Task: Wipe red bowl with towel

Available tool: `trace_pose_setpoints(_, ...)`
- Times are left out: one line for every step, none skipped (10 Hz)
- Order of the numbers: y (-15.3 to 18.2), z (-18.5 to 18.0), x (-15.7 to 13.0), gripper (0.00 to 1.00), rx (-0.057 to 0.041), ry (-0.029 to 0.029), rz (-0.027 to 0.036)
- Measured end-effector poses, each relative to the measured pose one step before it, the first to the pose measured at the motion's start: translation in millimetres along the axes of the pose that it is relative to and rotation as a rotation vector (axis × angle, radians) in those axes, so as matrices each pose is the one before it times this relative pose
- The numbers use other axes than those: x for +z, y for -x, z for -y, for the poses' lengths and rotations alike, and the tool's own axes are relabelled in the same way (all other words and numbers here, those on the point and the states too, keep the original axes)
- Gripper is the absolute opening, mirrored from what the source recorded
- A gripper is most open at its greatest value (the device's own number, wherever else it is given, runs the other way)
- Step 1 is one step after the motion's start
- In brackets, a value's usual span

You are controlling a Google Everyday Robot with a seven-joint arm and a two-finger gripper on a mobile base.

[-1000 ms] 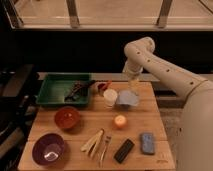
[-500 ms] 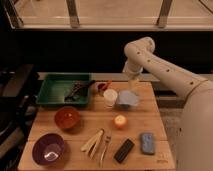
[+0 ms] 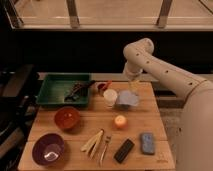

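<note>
Bench (image 3: 152, 117) of pale wood planks. Green rectangular tray (image 3: 55, 79) at back left. Red bowl (image 3: 67, 118), round and glossy, sits left of centre, well apart from the towel (image 3: 128, 100), a crumpled pale-blue cloth at back right. Tool (image 3: 133, 86) hangs well above the towel; grip cannot be told. Step looks like towel pickup; next move calls for a descent onto a raised fold.

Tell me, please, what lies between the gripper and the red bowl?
In the camera view, a white cup; the gripper hangs over the towel.

Gripper (image 3: 133, 89) well above towel (image 3: 128, 100), tip lost against the cloth, dark contents of green tray (image 3: 50, 80) unidentifiable, robot body (image 3: 197, 115) cut off at right.
</note>
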Motion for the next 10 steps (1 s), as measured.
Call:
trace_pose_setpoints(2.36,-3.39,10.14,0.8,-0.00408,0.0111,-0.0053)
trace_pose_setpoints(-2.34,-5.58,14.95,0.8,0.00792,0.0199,-0.01321)
trace_pose_setpoints(-3.29,-3.3,10.0,0.8,0.00804,0.01768,-0.00873)
trace_pose_setpoints(-2.08,-2.62,8.43,0.8,0.00928,0.01921,-0.00384)
trace_pose_setpoints(-1.25,-1.88,7.17,0.8,0.0058,0.01477,-0.00181)
trace_pose_setpoints(-4.45,-2.66,8.03,0.8,0.01334,0.02465,-0.00363)
trace_pose_setpoints(-3.04,-2.37,5.96,0.8,0.01103,0.01768,0.00424)
trace_pose_setpoints(-1.7,-2.09,6.7,0.8,0.004,0.01301,0.00649)
trace_pose_setpoints(-2.38,-3.04,9.29,0.8,0.00524,0.0174,0.00804)
trace_pose_setpoints(-0.39,-2.15,7.2,0.8,0.00567,0.01591,0.0046)
